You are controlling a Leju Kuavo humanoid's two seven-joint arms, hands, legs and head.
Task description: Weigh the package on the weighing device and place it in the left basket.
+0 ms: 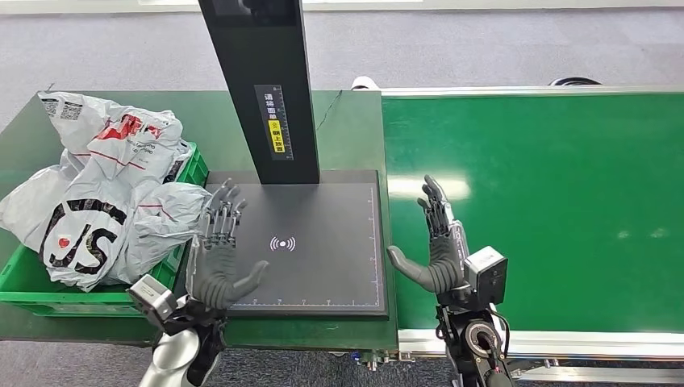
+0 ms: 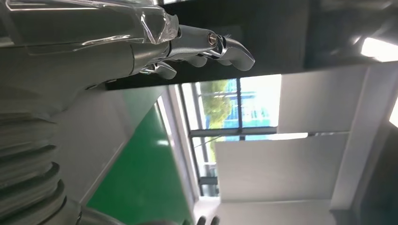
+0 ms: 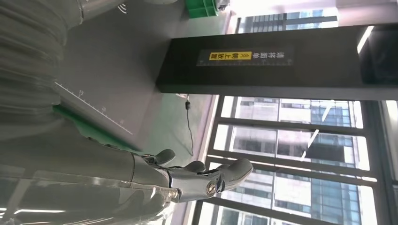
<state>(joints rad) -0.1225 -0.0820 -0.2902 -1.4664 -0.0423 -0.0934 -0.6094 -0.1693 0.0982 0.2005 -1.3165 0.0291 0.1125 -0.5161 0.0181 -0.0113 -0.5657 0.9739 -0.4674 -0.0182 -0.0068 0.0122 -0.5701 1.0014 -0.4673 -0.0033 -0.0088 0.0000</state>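
Green conveyor belt (image 1: 532, 201) at three o'clock, weighing device (image 1: 310, 242) dead centre — its platform bare. Green basket (image 1: 48, 286) at nine o'clock, heaped with packages (image 1: 105, 201). Left hand (image 1: 218, 254) and right hand (image 1: 440, 242) flank the platform — fingers apart, holding nothing.

Green basket (image 1: 24, 284), white-grey packages (image 1: 97, 201) with red-black print, black weighing device (image 1: 323, 242), green belt (image 1: 548, 201).

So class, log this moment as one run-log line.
left hand: open, empty | right hand: open, empty | scale: bare | packages: in green basket
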